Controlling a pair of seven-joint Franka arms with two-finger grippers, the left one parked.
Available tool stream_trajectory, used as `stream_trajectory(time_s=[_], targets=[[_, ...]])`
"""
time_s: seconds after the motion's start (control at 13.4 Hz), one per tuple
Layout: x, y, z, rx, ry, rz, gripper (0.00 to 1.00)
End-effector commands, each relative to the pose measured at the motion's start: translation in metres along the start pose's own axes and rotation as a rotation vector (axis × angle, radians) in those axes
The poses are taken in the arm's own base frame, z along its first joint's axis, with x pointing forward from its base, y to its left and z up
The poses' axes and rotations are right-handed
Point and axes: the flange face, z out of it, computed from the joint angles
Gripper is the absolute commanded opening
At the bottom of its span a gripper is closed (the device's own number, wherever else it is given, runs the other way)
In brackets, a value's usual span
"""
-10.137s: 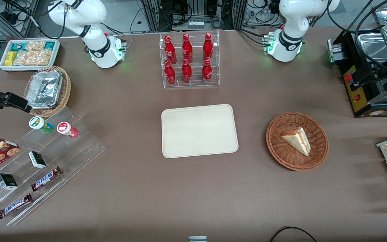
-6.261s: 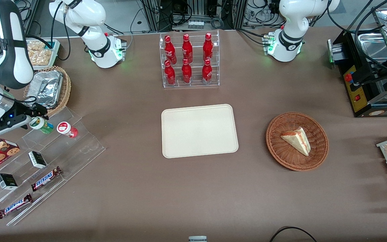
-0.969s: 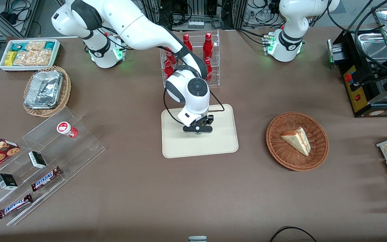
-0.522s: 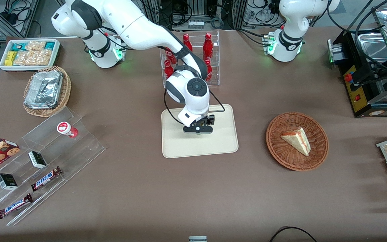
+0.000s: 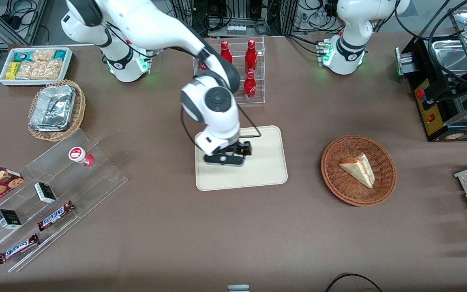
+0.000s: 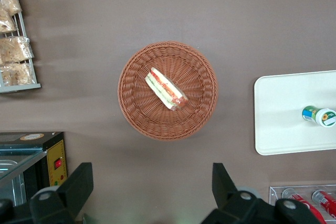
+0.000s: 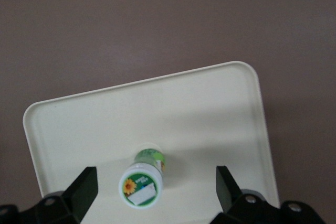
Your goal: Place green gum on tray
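The small cylindrical green gum bottle with the white round lid (image 7: 140, 185) stands upright on the large flat cream rectangular plastic tray (image 7: 210, 108), well inside the tray's low rim and free of any grip; the left wrist view shows the same bottle (image 6: 319, 115) alone on the tray (image 6: 283, 129). The placement is judged done, so the remaining risk lies in the withdrawal. The bottle is narrow and tall for its base and would likely tip or roll if knocked; a low sideways sweep of the hand across the tray could catch the lid with one finger (image 7: 79, 187) and send the bottle toward the rim. A lesser hazard is the clear acrylic rack of red bottles (image 5: 249, 81), which stands farther from the front camera than the tray and just beside the arm's forearm and elbow; a careless swing of those links could strike it. A straight rise before any lateral travel would avoid both. As to pose, the white right arm reaches from its base over the brown bench (image 5: 156, 227) and bends down at the wrist, so that the hand (image 5: 228, 156) hangs above the tray and points down at it. The hand is open, its two fingers spread wide to either side of the bottle and touching neither the bottle nor the tray.
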Motion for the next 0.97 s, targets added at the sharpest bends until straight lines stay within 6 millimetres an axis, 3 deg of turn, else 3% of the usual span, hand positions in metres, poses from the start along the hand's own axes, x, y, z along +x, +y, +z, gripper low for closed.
stream_trajectory(time_s=[0.0, 0.15, 0.45, 0.67, 0.89], targets=[[0.018, 0.053, -0.07, -0.014, -0.056, -0.01, 1.0], [0.038, 0.102, -0.112, -0.016, -0.063, -0.016, 1.0], [0.053, 0.207, -0.184, -0.013, -0.091, -0.009, 1.0], [0.071, 0.295, -0.226, -0.013, -0.113, -0.024, 1.0], [0.084, 0.375, -0.253, -0.005, -0.114, -0.059, 1.0]])
